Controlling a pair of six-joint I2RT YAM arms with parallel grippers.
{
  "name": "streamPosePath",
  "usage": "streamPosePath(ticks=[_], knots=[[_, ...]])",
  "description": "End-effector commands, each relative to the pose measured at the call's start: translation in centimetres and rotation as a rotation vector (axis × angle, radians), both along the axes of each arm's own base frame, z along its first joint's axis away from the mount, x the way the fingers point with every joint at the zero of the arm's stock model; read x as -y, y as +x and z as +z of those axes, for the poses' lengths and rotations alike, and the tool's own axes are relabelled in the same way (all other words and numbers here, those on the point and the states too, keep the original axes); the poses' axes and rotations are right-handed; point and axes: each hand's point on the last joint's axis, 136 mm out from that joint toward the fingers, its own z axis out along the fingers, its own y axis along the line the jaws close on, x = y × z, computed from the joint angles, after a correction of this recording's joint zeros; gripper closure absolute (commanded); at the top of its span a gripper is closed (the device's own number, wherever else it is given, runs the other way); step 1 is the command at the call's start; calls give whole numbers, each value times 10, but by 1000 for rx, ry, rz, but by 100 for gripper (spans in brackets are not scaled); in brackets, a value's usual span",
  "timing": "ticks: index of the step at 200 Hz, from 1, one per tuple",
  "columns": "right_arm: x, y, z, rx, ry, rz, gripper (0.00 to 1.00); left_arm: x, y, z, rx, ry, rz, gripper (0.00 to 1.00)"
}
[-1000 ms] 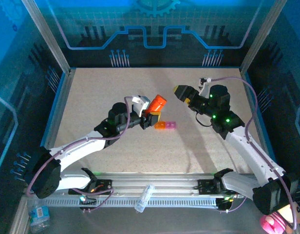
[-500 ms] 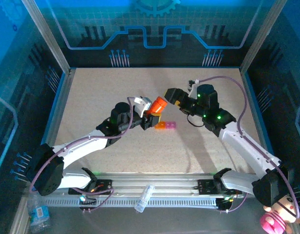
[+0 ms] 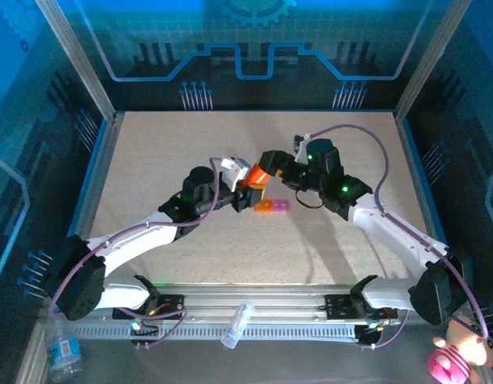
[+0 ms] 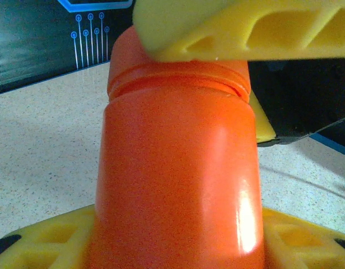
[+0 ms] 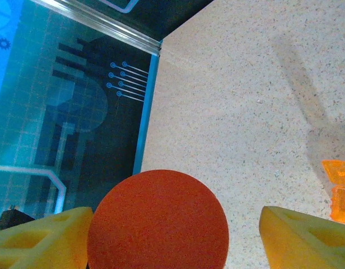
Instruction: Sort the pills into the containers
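Right arm has moved in a little from the right, and the right fingers (image 3: 268, 163) now sit at the cap (image 5: 157, 221) of the orange bottle (image 3: 255, 178). Nothing else has shifted.

Left fingers (image 3: 246, 191) are clenched on the bottle body and hold it tilted above the table (image 3: 310, 248), cap end toward the right arm. Right fingers straddle the cap but are not clamped. In the right wrist view one finger looks to be touching the cap and the other stands clear of it.

Containers (image 3: 272, 206), the orange and pink strip, lie on the table just beside the bottle's lower end, untouched.

Risks, as I judge them:
- Off-centre straddle: closing pushes the cap sideways first and may cock the bottle in the left grip.
- Twisting the cap may spin the smooth bottle in the left fingers instead of loosening it.
- Bottle is tilted, so once the cap comes off, pills could pour onto the table and scatter.
- A slip could drop the bottle and knock the strip.

Writing: none legible. No label visible on the bottle, and the backdrop shows only circuit and gear graphics.
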Motion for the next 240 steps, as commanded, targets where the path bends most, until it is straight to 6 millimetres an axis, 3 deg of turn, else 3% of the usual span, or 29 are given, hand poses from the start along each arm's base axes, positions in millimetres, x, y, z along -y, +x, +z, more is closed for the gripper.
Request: streamPosePath(ticks=[1,25,46,110,152,174,192,203,240], knots=[[-5,5,20,62,9,2,30,5,5,21,57,-22,-5,100],[-3,4,20,83,-9,13,47,6,4,21,55,-24,-7,100],[-5,2,23,127,4,66,54,6,3,23,55,-29,-10,100],[-8,-22,38,460,59,419,52,9,-10,48,46,-135,-62,100],[-9,-22,35,440,48,433,51,10,-12,55,42,-168,-73,100],[-7,-18,36,402,51,401,43,10,-11,52,46,-154,-64,100],[-1,-13,40,363,41,348,23,9,-9,48,51,-134,-57,100],[8,-10,43,333,40,298,16,8,-9,45,52,-119,-52,100],[54,4,47,192,72,35,11,4,-5,35,73,-51,-33,100]])
